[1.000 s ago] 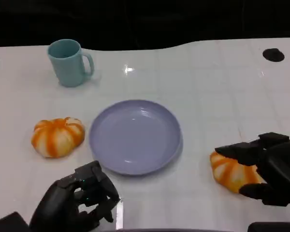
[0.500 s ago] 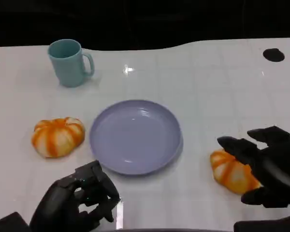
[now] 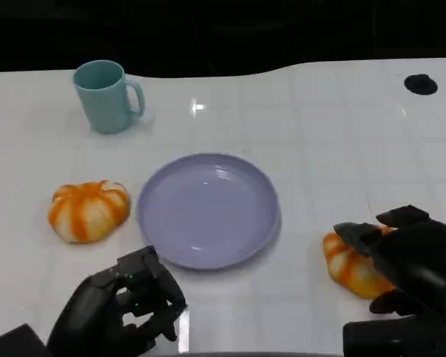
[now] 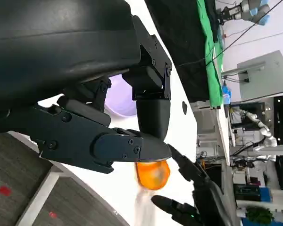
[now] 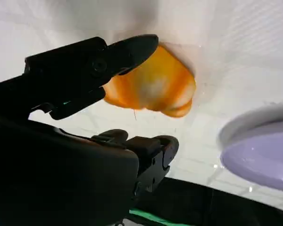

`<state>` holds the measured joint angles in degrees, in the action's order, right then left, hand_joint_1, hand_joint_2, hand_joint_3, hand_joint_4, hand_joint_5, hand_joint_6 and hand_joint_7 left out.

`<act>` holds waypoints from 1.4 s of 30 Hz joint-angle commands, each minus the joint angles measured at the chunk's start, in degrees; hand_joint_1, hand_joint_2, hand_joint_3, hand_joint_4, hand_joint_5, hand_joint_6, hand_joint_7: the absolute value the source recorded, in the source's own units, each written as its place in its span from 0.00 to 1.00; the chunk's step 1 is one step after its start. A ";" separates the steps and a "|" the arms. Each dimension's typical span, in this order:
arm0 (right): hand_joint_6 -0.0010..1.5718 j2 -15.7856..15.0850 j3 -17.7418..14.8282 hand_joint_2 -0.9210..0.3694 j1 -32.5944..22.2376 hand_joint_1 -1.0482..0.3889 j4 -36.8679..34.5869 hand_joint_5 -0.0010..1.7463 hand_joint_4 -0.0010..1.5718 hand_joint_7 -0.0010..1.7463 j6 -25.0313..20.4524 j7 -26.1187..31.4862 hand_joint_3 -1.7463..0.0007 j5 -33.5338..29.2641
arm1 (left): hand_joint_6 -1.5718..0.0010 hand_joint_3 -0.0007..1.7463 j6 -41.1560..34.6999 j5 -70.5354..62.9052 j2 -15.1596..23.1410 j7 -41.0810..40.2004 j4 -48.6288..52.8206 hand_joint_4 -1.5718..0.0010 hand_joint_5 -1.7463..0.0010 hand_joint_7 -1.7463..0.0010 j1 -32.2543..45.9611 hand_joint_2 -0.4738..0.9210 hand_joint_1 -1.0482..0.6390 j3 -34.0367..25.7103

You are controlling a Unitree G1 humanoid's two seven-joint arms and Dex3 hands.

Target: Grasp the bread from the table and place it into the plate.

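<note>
A lilac plate (image 3: 208, 208) lies mid-table with nothing on it. One orange-and-white striped bread (image 3: 351, 264) sits on the table to its right. My right hand (image 3: 412, 260) hangs over the bread's right side, fingers spread around it. In the right wrist view the bread (image 5: 153, 87) lies between a long finger (image 5: 92, 66) at its edge and the thumb (image 5: 151, 150), which stands apart from it. The plate's rim (image 5: 259, 150) shows beside it. A second striped bread (image 3: 89, 210) lies left of the plate. My left hand (image 3: 123, 312) rests near the front edge with its fingers curled in, holding nothing.
A teal mug (image 3: 108, 95) stands at the back left. A dark round hole (image 3: 421, 84) marks the table's back right. The left wrist view catches the right-side bread (image 4: 153, 174) and my right hand's fingers (image 4: 188, 207) beyond the left hand's own fingers (image 4: 127, 146).
My right hand's fingers spread wider and came down over the right-side bread, covering more of it. The bread, the plate and my left hand have not moved.
</note>
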<state>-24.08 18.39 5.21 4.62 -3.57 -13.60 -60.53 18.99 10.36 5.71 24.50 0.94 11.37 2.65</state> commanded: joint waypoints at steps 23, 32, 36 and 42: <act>0.43 1.16 4.73 0.08 12.27 0.63 -29.56 1.00 0.56 0.99 15.06 32.57 0.83 8.51 | 0.62 0.17 -0.93 -0.52 0.23 -1.10 -2.56 0.57 0.00 0.12 0.41 1.00 0.30 0.29; 0.54 1.85 3.66 0.45 13.33 0.65 -30.79 1.00 0.61 0.86 19.97 41.53 0.29 10.86 | 0.63 0.17 -1.13 -0.81 0.17 -1.24 -3.43 0.57 0.00 0.11 1.02 1.00 0.31 0.64; 0.51 2.09 2.52 0.49 12.99 0.65 -28.34 1.00 0.61 0.93 21.85 42.71 0.24 12.76 | 0.63 0.18 0.69 -1.80 -0.12 -1.46 -3.02 0.57 0.00 0.11 1.47 1.00 0.33 1.07; 0.48 3.26 0.63 0.51 13.23 0.68 -25.83 1.00 0.63 0.99 25.88 42.35 0.18 17.46 | 0.62 0.17 0.00 -1.51 -0.26 -1.50 -3.43 0.56 0.00 0.10 1.88 1.00 0.33 1.57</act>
<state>-20.98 20.31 17.78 -22.51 20.96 28.69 -45.08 18.99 9.08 5.04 23.70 -1.90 12.74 4.30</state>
